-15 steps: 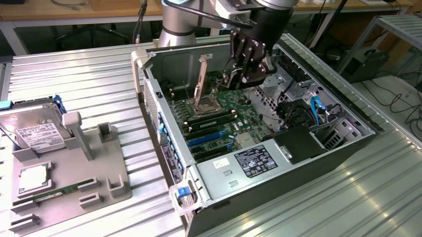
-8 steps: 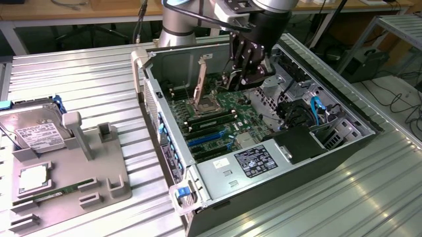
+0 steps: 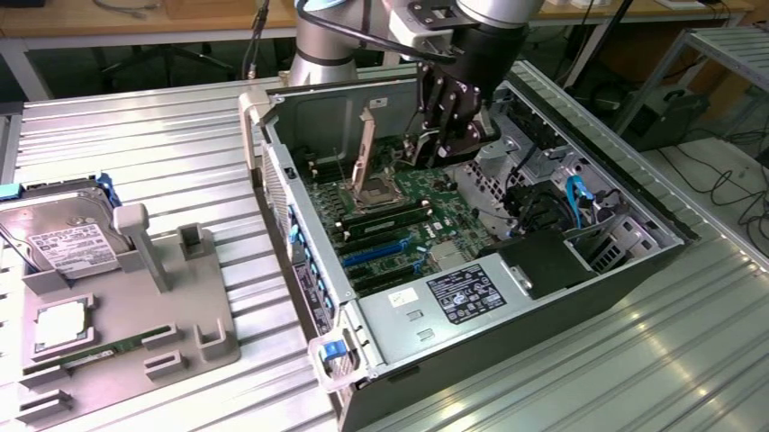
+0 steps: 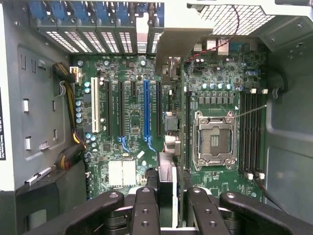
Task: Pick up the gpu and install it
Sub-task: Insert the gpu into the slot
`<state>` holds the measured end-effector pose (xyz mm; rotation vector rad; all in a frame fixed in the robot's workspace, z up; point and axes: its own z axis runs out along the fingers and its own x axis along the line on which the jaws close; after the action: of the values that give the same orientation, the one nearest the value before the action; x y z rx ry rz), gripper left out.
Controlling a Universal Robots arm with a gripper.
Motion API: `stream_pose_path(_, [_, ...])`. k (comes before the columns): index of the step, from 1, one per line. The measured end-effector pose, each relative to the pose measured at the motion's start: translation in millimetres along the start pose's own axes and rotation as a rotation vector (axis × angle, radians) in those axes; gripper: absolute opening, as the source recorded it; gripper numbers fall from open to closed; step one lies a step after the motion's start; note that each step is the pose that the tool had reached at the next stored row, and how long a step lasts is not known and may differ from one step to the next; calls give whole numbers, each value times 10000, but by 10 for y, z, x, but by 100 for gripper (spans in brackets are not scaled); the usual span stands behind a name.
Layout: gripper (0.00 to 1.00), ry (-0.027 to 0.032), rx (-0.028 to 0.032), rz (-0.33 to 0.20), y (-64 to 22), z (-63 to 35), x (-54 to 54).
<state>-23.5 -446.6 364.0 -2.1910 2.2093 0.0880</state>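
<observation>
Gripping the gpu (image 4: 166,176) edge-on above the motherboard (image 4: 132,122), end effector (image 4: 166,205) inside the case (image 3: 625,261).

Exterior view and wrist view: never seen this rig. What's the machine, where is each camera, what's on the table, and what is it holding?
The machine is a single robot arm with a gripper on its end. The exterior view comes from a camera off the arm, looking down on a ribbed metal table. On it lies an open computer case, and at that view's left is a grey tray carrying a hard drive. The wrist view comes from a camera on the arm's wrist, looking past the fingers into the case at the motherboard. The gripper appears closed on the gpu, a thin card seen edge-on, held over the board.
</observation>
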Motion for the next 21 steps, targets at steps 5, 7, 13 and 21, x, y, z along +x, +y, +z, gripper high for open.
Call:
stream_pose_path(5, [27, -6, 1, 0, 4, 27, 3])
stream_pose_path(7, [27, -10, 1, 0, 7, 45, 6])
stream_pose_path(13, [27, -20, 1, -1, 12, 81, 12])
stream_pose_path(21, [27, -42, 7, -3, 63, 150, 41])
